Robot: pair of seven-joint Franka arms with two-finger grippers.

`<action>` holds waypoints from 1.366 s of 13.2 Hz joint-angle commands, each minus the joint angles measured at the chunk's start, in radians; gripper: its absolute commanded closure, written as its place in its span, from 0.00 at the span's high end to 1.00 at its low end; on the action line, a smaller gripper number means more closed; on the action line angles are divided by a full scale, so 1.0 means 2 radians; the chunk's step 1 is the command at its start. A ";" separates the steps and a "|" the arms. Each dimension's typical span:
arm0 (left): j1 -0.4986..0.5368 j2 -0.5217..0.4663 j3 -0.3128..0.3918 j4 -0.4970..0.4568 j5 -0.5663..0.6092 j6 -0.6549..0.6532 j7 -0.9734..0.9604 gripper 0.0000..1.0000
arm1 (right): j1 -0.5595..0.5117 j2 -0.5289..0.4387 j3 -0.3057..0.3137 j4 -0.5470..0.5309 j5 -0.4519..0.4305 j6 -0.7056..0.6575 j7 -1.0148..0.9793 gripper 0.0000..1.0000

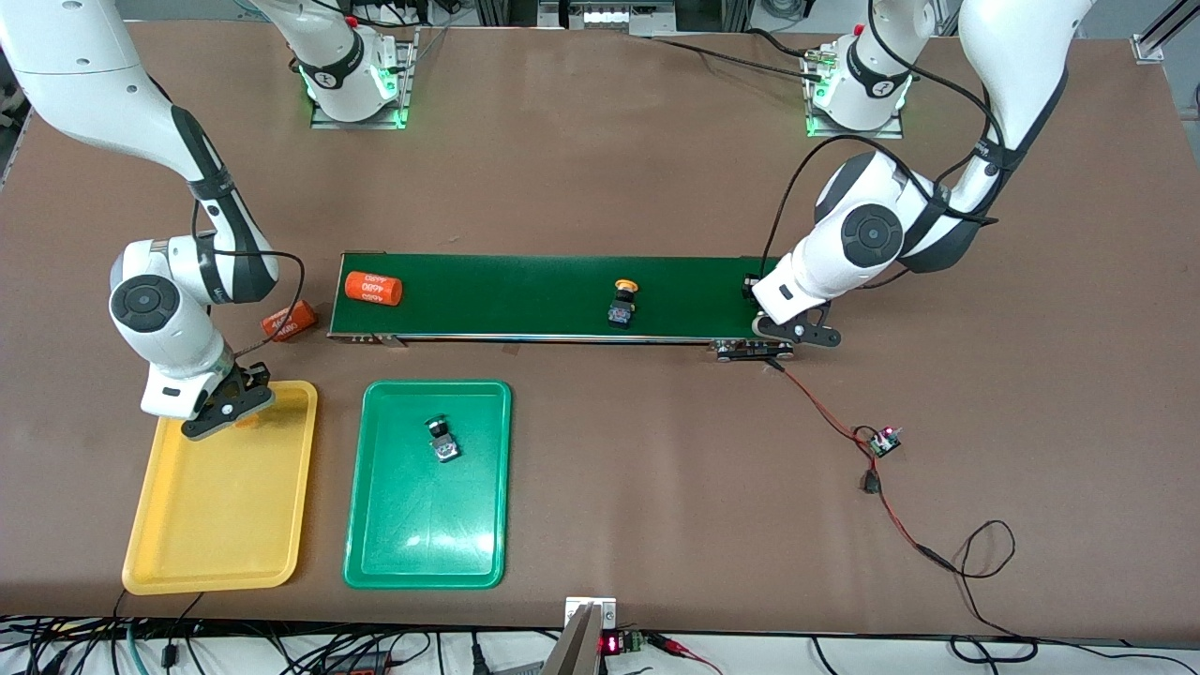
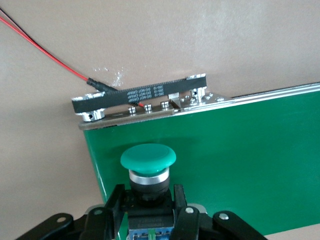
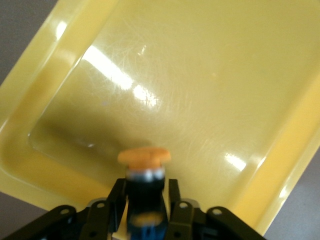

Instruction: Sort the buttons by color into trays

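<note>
My left gripper point(image 1: 786, 333) is at the conveyor belt's point(image 1: 525, 291) end toward the left arm. In the left wrist view it point(image 2: 148, 206) is shut on a green-capped button point(image 2: 148, 159), held over the belt point(image 2: 240, 165). My right gripper point(image 1: 232, 405) hangs low over the yellow tray point(image 1: 216, 511). Its fingers point(image 3: 118, 200) stand against a yellow-orange button point(image 3: 144, 156), above the tray floor point(image 3: 200, 90). A second yellow-orange button point(image 1: 622, 302) lies on the belt. A green button point(image 1: 441, 439) lies in the green tray point(image 1: 422, 530).
One orange "4680" cylinder point(image 1: 373, 288) lies on the belt's end toward the right arm. Another point(image 1: 289, 322) lies on the table beside that end. Red and black wires run from the belt's motor end to a small circuit board point(image 1: 883, 441).
</note>
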 commanded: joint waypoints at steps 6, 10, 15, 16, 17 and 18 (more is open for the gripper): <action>-0.006 -0.032 0.006 -0.044 -0.012 0.031 -0.001 0.99 | -0.005 -0.032 0.014 -0.029 -0.008 -0.003 0.007 1.00; -0.007 -0.059 0.004 -0.039 -0.016 0.011 0.000 1.00 | 0.004 -0.117 0.098 -0.037 0.005 -0.178 0.140 1.00; -0.005 -0.123 0.006 0.053 -0.022 -0.092 0.018 1.00 | 0.086 -0.167 0.111 -0.007 0.142 -0.294 0.248 1.00; -0.005 -0.120 0.007 0.099 -0.019 -0.148 0.019 1.00 | 0.100 -0.173 0.112 -0.007 0.156 -0.295 0.264 1.00; -0.005 -0.117 0.012 0.138 -0.016 -0.182 0.018 1.00 | 0.113 -0.175 0.112 -0.006 0.173 -0.298 0.275 1.00; -0.007 -0.117 0.032 0.168 -0.015 -0.198 0.018 1.00 | 0.123 -0.175 0.111 0.000 0.195 -0.302 0.288 1.00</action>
